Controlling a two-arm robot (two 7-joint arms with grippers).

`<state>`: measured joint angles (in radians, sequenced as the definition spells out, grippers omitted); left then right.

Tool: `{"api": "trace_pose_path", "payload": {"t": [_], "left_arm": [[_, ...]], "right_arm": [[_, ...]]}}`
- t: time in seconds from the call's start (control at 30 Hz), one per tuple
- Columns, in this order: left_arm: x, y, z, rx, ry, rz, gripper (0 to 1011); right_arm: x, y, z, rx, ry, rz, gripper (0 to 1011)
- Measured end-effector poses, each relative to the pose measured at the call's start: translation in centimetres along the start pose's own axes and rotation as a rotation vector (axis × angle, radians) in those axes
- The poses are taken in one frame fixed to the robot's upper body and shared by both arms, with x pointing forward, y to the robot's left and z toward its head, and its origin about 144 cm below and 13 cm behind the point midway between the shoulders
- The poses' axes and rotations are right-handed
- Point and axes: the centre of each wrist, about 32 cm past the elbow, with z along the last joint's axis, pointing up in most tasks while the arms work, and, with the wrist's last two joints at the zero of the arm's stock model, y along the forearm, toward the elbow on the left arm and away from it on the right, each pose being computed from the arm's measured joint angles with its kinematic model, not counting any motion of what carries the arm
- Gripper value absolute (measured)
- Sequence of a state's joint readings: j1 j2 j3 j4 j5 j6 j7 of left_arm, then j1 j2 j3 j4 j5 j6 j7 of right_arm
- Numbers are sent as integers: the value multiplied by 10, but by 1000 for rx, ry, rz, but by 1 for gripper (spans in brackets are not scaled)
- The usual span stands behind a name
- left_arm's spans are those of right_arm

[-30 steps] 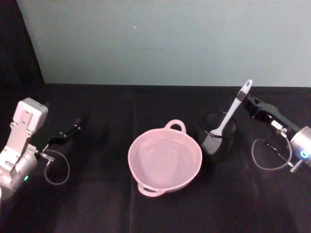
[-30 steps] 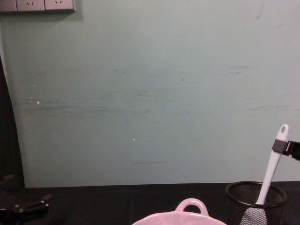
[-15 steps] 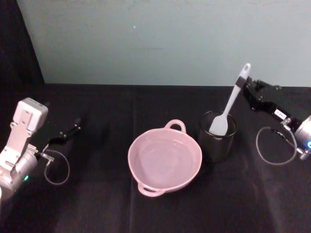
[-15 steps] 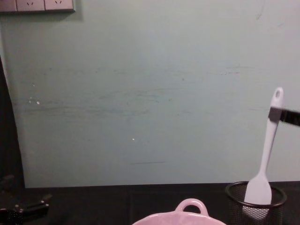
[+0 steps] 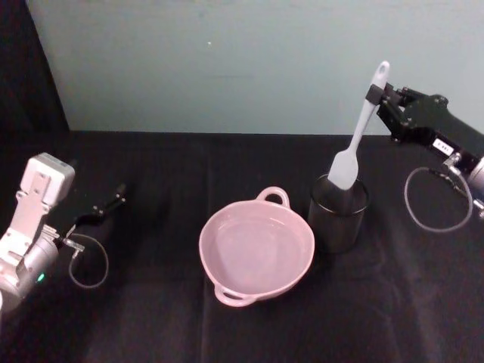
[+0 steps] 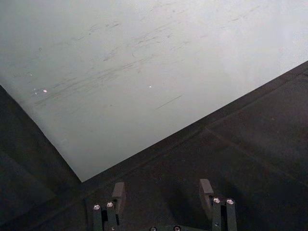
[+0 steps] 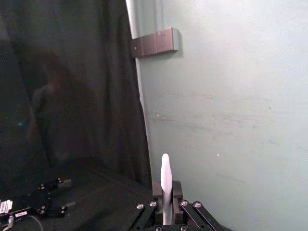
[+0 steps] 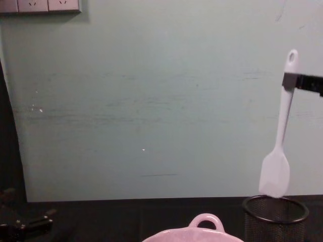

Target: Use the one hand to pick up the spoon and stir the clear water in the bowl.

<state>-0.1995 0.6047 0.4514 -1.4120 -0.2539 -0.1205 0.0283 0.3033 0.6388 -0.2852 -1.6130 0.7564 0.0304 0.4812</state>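
The white spoon hangs blade down in the air, its blade just above the rim of the black mesh cup. My right gripper is shut on the top of the handle, just below the hole. In the chest view the spoon hangs clear above the cup, with the right gripper pinching its handle. The right wrist view has the spoon's handle clamped in the right gripper. The pale pink bowl holds clear water at the table's middle. My left gripper rests open at the far left.
A black cloth covers the table in front of a pale green wall. The mesh cup stands just right of the bowl. A cable loop hangs by my left wrist, another cable loop by my right. Wall sockets sit high on the wall.
My right gripper has lifted the spoon up. Its blade has come out of the mesh cup and now hangs just above the rim. The left arm has stayed where it was.
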Motion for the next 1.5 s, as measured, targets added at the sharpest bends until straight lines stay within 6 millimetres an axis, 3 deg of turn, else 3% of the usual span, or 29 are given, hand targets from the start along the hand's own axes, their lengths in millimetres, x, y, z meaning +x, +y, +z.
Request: {"api": "trace_pose_path", "payload": {"t": [0.2, 1.17, 1.5], "left_arm": [[0, 0, 0, 0, 0, 0, 1005], [0, 0, 0, 0, 0, 0, 1005], [0, 0, 0, 0, 0, 0, 1005]], "right_arm": [[-2, 2, 12, 2, -29, 14, 119], [-2, 2, 9, 2, -23, 13, 119], [-28, 22, 1, -10, -19, 122, 119]]}}
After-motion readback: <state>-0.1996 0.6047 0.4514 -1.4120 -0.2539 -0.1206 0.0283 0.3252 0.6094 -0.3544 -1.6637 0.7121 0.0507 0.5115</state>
